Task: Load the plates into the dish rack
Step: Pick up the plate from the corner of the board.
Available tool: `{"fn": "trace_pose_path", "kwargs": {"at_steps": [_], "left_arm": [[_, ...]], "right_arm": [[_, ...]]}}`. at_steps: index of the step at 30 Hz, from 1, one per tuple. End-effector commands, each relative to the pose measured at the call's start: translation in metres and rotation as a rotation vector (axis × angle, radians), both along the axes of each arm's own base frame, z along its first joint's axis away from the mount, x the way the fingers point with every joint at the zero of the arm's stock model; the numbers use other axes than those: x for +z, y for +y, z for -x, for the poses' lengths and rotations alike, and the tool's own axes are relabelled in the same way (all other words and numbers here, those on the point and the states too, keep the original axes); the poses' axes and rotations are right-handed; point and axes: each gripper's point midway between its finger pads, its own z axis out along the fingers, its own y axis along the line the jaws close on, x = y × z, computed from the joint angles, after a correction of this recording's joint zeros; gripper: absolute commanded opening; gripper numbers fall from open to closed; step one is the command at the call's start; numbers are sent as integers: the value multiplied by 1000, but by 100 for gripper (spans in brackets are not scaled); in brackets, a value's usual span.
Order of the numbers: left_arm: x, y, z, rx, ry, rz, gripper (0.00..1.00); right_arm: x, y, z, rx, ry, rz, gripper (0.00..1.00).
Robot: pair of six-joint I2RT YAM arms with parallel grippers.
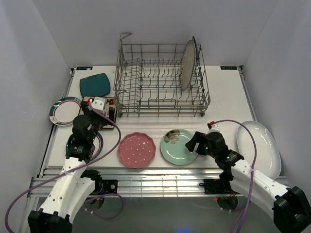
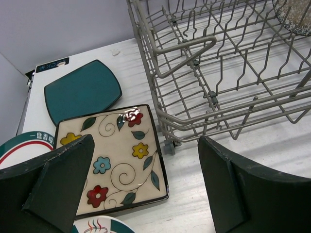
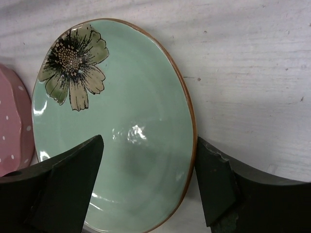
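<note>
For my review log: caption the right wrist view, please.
Right gripper open astride the rim of the mint plate, pink plate at left edge.

Rack: grey metal wire dish rack [image 1: 163, 80], which I saw standing far centre.
Inside: speckled silver round plate [image 1: 188, 64] stood on edge, right end.
Before it: pink dotted round plate [image 1: 137, 150] and mint green flowered plate [image 1: 177, 146] lay flat.
Left: teal square plate [image 1: 95, 85] and floral square plate [image 2: 116, 158] lay flat.

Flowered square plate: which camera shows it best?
Left wrist view: the flowered square plate shows almost whole, pattern sharp. From the top, the left arm covers most of it; the right wrist view misses it.
</note>
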Motion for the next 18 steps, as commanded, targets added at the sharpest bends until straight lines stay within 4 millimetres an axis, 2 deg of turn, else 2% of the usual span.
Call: {"fn": "trace_pose_path", "kwargs": {"at_steps": [1, 6, 7, 12, 15, 18], "left_arm": [[6, -2, 0, -15, -9, -2, 98], [6, -2, 0, -17, -2, 0, 98], [7, -3, 0, -18, -2, 1, 98], [7, -5, 1, -29, -4, 2, 98], [10, -5, 1, -29, -12, 6, 98], [10, -5, 2, -30, -13, 3, 98]], "right_arm": [[2, 7, 2, 21, -9, -41, 79], [-9, 7, 7, 15, 1, -67, 75], [-9, 8, 8, 17, 3, -79, 69], [-17, 4, 11, 0, 8, -79, 59], [-21, 1, 12, -20, 15, -85, 47], [-21, -2, 11, -37, 11, -75, 45]]}}
